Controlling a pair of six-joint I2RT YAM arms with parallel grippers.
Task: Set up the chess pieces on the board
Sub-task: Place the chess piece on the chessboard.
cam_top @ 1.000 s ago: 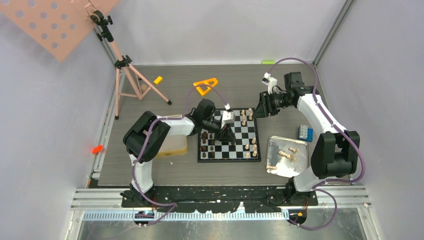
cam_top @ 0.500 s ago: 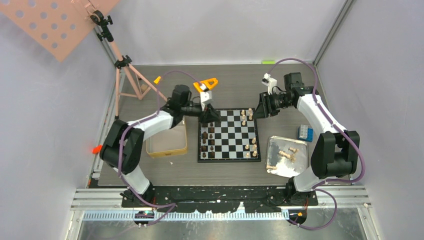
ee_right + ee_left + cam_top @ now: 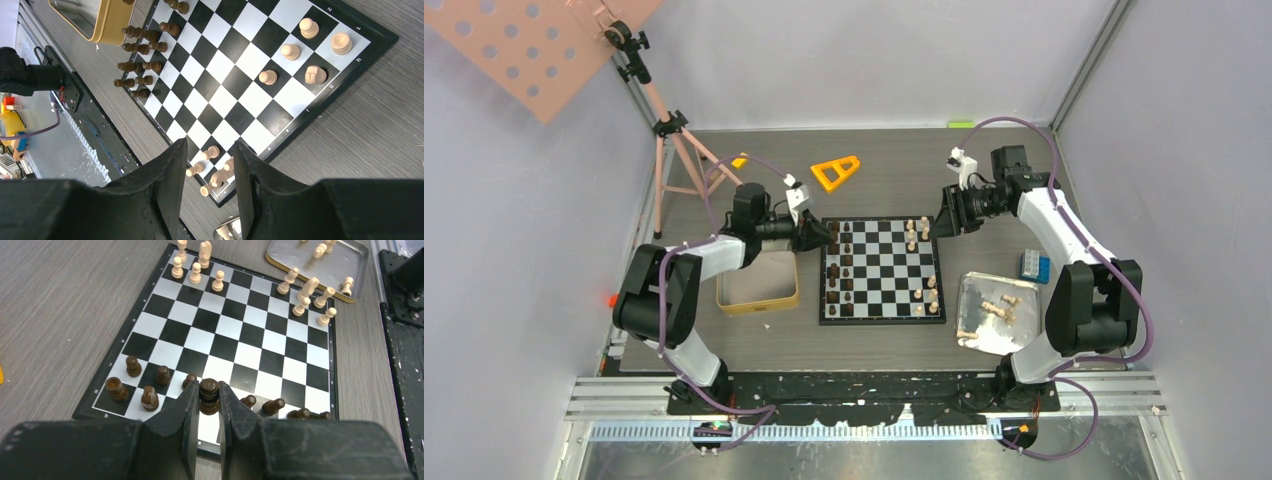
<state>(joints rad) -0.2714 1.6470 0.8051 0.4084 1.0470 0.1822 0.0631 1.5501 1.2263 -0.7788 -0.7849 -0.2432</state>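
Note:
The board (image 3: 886, 285) lies mid-table. Dark brown chess pieces (image 3: 839, 275) stand in its two left columns. Pale pieces stand at its far right (image 3: 919, 232) and near right (image 3: 930, 295). My left gripper (image 3: 811, 233) is at the board's left edge, by the far corner. In the left wrist view it (image 3: 207, 385) is shut on a dark piece (image 3: 209, 399), with other dark pieces (image 3: 150, 397) beside it. My right gripper (image 3: 942, 222) hangs over the board's far right corner. In the right wrist view it (image 3: 210, 145) is open and empty, high above pale pieces (image 3: 212, 152).
A gold tin (image 3: 759, 290) sits left of the board, under my left arm. A silver tray (image 3: 1024, 335) with several pale pieces (image 3: 999, 308) is on the right, and a blue brick (image 3: 1033, 265) behind it. An orange triangle (image 3: 835, 172) and a tripod (image 3: 679, 150) stand at the back.
My left gripper has swung from over the middle of the board out to its far left edge, and the arm has stretched out leftward. The right arm has not moved.

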